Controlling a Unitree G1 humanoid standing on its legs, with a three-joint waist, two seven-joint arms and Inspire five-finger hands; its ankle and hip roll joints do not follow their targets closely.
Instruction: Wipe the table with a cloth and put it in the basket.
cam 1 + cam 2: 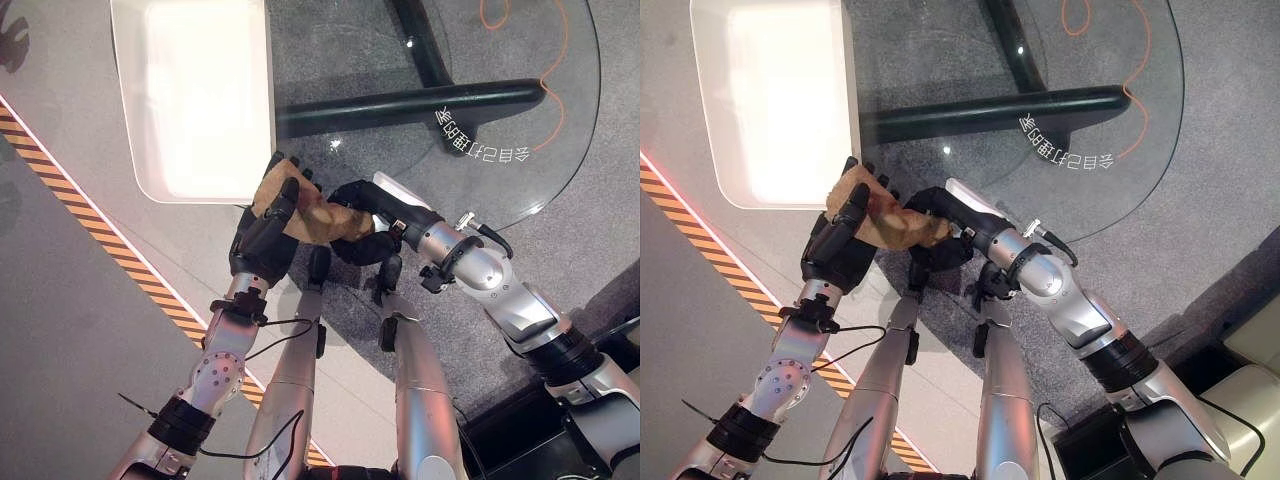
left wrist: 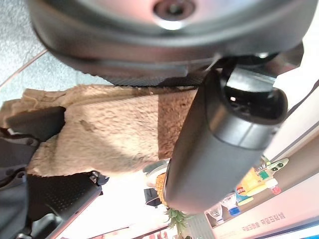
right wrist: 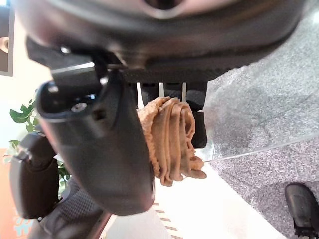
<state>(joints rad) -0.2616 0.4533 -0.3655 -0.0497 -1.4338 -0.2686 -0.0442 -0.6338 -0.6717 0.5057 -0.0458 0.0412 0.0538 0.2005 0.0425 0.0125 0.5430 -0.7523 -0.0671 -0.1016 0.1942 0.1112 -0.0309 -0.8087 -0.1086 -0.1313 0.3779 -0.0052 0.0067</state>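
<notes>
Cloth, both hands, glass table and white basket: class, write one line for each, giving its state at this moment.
Cloth: bunched, held between both hands, off the table.
Left hand: fingers just closing round one end of the cloth.
Right hand: closed on the other end.
Glass table: nothing lying on its top.
White basket: upright beside the table, cloth not yet inside.

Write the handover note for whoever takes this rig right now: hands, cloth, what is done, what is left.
Left hand: fingers just closing on the brown cloth.
Right hand: closed on the cloth, which is bunched between both hands.
Cloth is held up at the near edge of the round glass table, beside the white container.
Whether wiping is finished cannot be told.
Left: put the cloth in the basket, probably that white container.
</notes>
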